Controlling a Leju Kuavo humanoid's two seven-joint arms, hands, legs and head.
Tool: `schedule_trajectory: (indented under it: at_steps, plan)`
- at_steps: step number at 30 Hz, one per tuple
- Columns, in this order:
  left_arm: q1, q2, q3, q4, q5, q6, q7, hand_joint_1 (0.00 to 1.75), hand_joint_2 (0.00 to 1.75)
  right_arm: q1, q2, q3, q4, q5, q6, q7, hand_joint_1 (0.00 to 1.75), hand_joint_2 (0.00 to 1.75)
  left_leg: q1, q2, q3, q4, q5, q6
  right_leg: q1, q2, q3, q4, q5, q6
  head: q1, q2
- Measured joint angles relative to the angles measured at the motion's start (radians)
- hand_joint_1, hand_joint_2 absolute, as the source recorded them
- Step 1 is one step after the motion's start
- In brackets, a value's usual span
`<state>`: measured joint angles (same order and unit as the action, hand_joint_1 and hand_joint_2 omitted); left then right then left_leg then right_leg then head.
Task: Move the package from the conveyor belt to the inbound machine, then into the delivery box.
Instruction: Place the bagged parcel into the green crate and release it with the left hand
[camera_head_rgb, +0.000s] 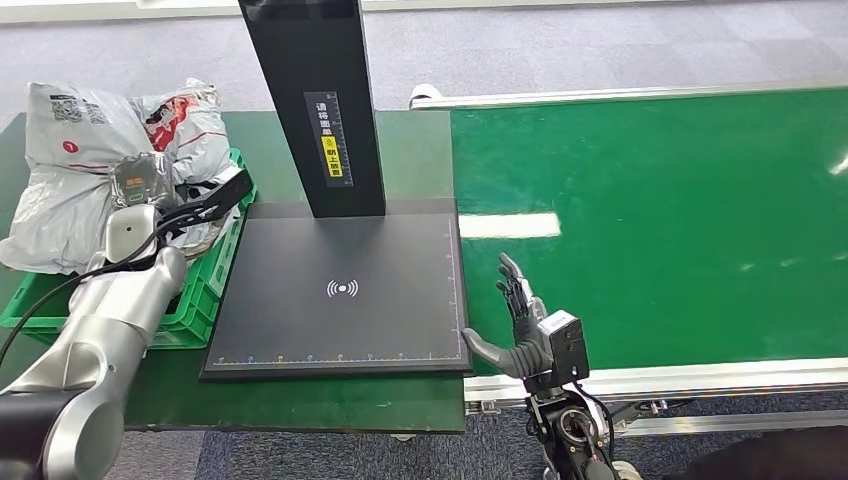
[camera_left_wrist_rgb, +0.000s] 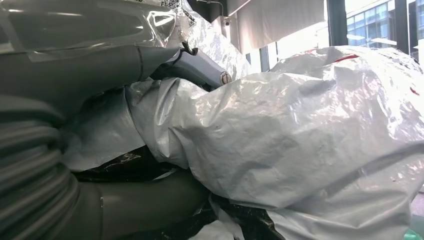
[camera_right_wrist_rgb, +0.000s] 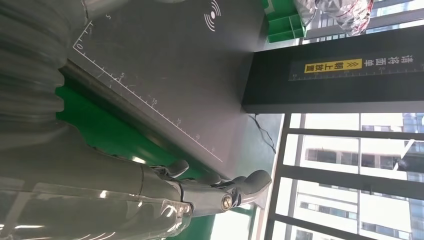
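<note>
A crumpled grey package (camera_head_rgb: 185, 125) with red print lies on the pile in the green delivery box (camera_head_rgb: 200, 310) at the left. My left hand (camera_head_rgb: 205, 205) reaches over the box rim onto it. In the left wrist view the package (camera_left_wrist_rgb: 300, 130) bulges between a finger (camera_left_wrist_rgb: 200, 65) and the thumb (camera_left_wrist_rgb: 150, 205), both touching it. My right hand (camera_head_rgb: 520, 325) stands open and holds nothing at the near left corner of the green conveyor belt (camera_head_rgb: 650, 220), beside the inbound machine's black plate (camera_head_rgb: 340, 290). The right wrist view has that hand (camera_right_wrist_rgb: 150, 195) next to the plate (camera_right_wrist_rgb: 165, 65).
Another grey package (camera_head_rgb: 60, 190) fills the box's far left. The machine's black column (camera_head_rgb: 315, 100) rises behind the plate. The belt's metal rail (camera_head_rgb: 700, 378) runs along its near edge, with floor below.
</note>
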<state>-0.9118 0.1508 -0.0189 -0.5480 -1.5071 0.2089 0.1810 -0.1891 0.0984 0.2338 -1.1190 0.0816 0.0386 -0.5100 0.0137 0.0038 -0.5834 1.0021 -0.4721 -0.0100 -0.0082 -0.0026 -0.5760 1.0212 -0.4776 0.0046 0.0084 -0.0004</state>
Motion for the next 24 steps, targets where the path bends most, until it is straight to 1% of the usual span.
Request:
schedule_trajectory:
  at_steps: [2, 4, 5, 6, 8, 9, 10, 13, 15, 16, 20, 24]
  plan:
    - [-0.007, 0.002, -0.005, 0.011, 0.009, -0.034, -0.002, 1.75, 1.75, -0.001, 0.000, 0.000, 0.002, 0.004, 0.002, 0.000, 0.00, 1.75, 0.000, 0.000, 0.000, 0.000, 0.000, 0.000, 0.000, 0.000, 0.000, 0.000, 0.000, 0.000, 0.000, 0.000]
    - [-0.020, 0.008, -0.013, 0.022, 0.025, -0.108, -0.004, 1.72, 1.75, -0.002, 0.002, -0.001, 0.004, 0.013, 0.011, 0.000, 0.00, 1.75, 0.000, 0.000, 0.001, 0.000, 0.000, 0.000, 0.000, 0.000, 0.001, 0.000, 0.000, 0.000, 0.000, 0.000]
    - [-0.027, 0.012, -0.019, 0.028, 0.033, -0.148, -0.004, 1.34, 1.75, -0.003, 0.003, -0.001, 0.006, 0.018, 0.015, 0.000, 0.00, 1.75, 0.000, 0.000, 0.001, 0.000, 0.000, 0.000, 0.000, 0.000, 0.002, 0.000, 0.000, 0.000, 0.000, 0.000]
    - [-0.035, 0.018, -0.026, 0.034, 0.039, -0.184, -0.003, 0.90, 1.75, -0.004, 0.005, -0.001, 0.007, 0.022, 0.020, 0.001, 0.00, 1.75, 0.000, 0.000, 0.002, 0.000, 0.000, 0.000, 0.000, 0.000, 0.002, 0.000, 0.000, 0.000, 0.000, 0.000]
    - [-0.045, 0.030, -0.036, 0.043, 0.051, -0.218, 0.009, 0.05, 1.75, -0.005, 0.009, -0.002, 0.009, 0.028, 0.024, 0.002, 0.00, 1.75, 0.000, 0.001, 0.003, 0.000, 0.000, 0.000, 0.000, 0.001, 0.003, 0.000, 0.000, 0.000, 0.000, 0.000]
    - [-0.045, 0.036, -0.038, 0.046, 0.057, -0.205, 0.022, 0.00, 1.75, -0.005, 0.012, -0.002, 0.009, 0.030, 0.025, 0.003, 0.00, 1.75, 0.000, 0.001, 0.003, 0.000, 0.000, 0.000, 0.000, 0.001, 0.003, 0.000, 0.000, 0.000, 0.000, 0.000]
    - [-0.043, 0.040, -0.039, 0.048, 0.063, -0.170, 0.039, 0.00, 1.75, -0.005, 0.014, -0.002, 0.009, 0.032, 0.025, 0.006, 0.00, 1.75, 0.000, 0.002, 0.003, 0.000, 0.000, 0.000, 0.000, 0.002, 0.002, 0.000, 0.000, 0.000, 0.000, 0.000]
    - [-0.024, 0.043, -0.039, 0.050, 0.089, 0.011, 0.073, 0.00, 1.75, -0.002, 0.018, -0.004, 0.008, 0.035, 0.024, 0.019, 0.00, 1.75, 0.000, 0.002, 0.003, 0.000, 0.000, 0.000, 0.000, 0.003, 0.002, 0.000, 0.000, 0.000, 0.000, 0.000]
    - [-0.011, 0.041, -0.039, 0.049, 0.097, 0.131, 0.075, 0.00, 1.75, 0.002, 0.019, -0.005, 0.005, 0.035, 0.021, 0.024, 0.00, 1.75, 0.000, 0.002, 0.003, 0.000, 0.000, 0.000, 0.000, 0.003, 0.001, 0.001, 0.000, 0.000, 0.000, 0.000]
    - [-0.006, 0.040, -0.040, 0.048, 0.096, 0.176, 0.074, 0.00, 1.75, 0.004, 0.019, -0.005, 0.003, 0.035, 0.019, 0.026, 0.00, 1.75, 0.000, 0.002, 0.003, 0.000, 0.000, 0.000, 0.000, 0.002, 0.001, 0.001, 0.000, 0.000, 0.000, 0.000]
    - [0.016, 0.033, -0.044, 0.036, 0.088, 0.281, 0.061, 0.00, 1.75, 0.011, 0.020, -0.006, -0.004, 0.035, 0.016, 0.032, 0.00, 1.75, 0.000, 0.002, 0.001, 0.000, 0.000, 0.000, 0.000, 0.002, 0.000, 0.000, 0.000, 0.000, 0.000, 0.000]
    - [0.044, 0.024, -0.053, -0.002, 0.083, 0.430, 0.019, 0.00, 1.75, 0.021, 0.020, -0.006, -0.016, 0.035, 0.014, 0.033, 0.00, 1.75, 0.000, 0.002, 0.000, 0.000, 0.000, 0.000, 0.000, 0.002, -0.001, 0.000, 0.000, 0.000, 0.000, 0.000]
